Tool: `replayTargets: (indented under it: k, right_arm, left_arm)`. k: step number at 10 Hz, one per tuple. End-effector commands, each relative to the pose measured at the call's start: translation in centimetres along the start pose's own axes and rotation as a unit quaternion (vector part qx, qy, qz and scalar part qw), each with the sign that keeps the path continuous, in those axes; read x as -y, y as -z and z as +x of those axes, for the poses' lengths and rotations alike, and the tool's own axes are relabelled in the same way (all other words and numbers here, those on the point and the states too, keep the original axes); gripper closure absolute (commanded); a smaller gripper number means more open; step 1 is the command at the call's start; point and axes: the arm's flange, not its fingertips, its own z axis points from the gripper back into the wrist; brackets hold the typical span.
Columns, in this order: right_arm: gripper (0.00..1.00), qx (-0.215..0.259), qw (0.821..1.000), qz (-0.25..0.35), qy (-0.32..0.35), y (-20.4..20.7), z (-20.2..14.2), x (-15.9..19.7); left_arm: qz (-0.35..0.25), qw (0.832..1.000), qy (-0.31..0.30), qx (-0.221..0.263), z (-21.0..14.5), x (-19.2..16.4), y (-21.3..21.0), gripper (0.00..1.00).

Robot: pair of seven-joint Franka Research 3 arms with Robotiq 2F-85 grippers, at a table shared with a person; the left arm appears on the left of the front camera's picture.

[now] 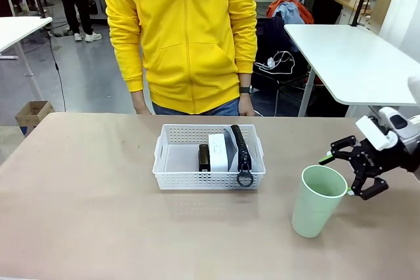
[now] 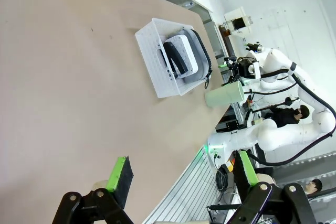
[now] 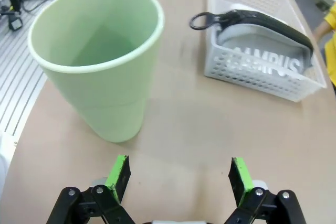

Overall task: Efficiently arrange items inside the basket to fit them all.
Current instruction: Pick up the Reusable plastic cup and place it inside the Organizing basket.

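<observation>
One tan bench (image 1: 85,214) carries it all, with a person in a yellow hoodie (image 1: 180,37) at its far side. The white lattice basket (image 1: 177,176) sits mid-bench. To its right, outside it, the pale green cup (image 1: 317,201) stands upright. The right end effector (image 3: 179,177) is wide open just beside the cup's rim, and the left end effector (image 2: 183,171) is open above the bench, well apart. In the basket's right half stand a grey pouch (image 1: 241,149), a small white box (image 1: 218,152) and a black stapler (image 1: 204,158).

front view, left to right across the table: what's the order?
basket's left wall → black stapler → white box → grey pouch (these three inside the basket) → green cup → right gripper, open
</observation>
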Motion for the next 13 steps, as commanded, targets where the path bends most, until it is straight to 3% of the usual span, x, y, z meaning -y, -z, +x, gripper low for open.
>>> replayTargets:
  k: [1,2,4,5,13]
  right_arm:
    - [0.00,0.014,0.999,0.025,-0.037,2.1,-0.1,-4.5]
    - [0.00,0.017,0.996,0.066,-0.065,2.7,-0.3,-4.8]
    - [0.00,0.037,0.991,0.093,-0.085,4.0,-0.2,-5.2]
    - [0.00,0.028,0.991,0.103,-0.086,4.7,0.0,-5.5]
    - [0.00,0.084,0.978,0.172,-0.085,8.1,0.0,-4.6]
  left_arm:
    - [-0.003,1.000,-0.006,0.011,0.0,0.3,0.2,0.00]
    - [-0.003,1.000,-0.006,0.011,0.0,0.3,0.2,0.00]
    - [-0.003,1.000,-0.006,0.011,0.0,0.3,0.2,0.00]
    - [-0.003,1.000,-0.006,0.011,0.0,0.3,0.2,0.00]
    - [-0.003,1.000,-0.006,0.011,0.0,0.3,0.2,0.00]
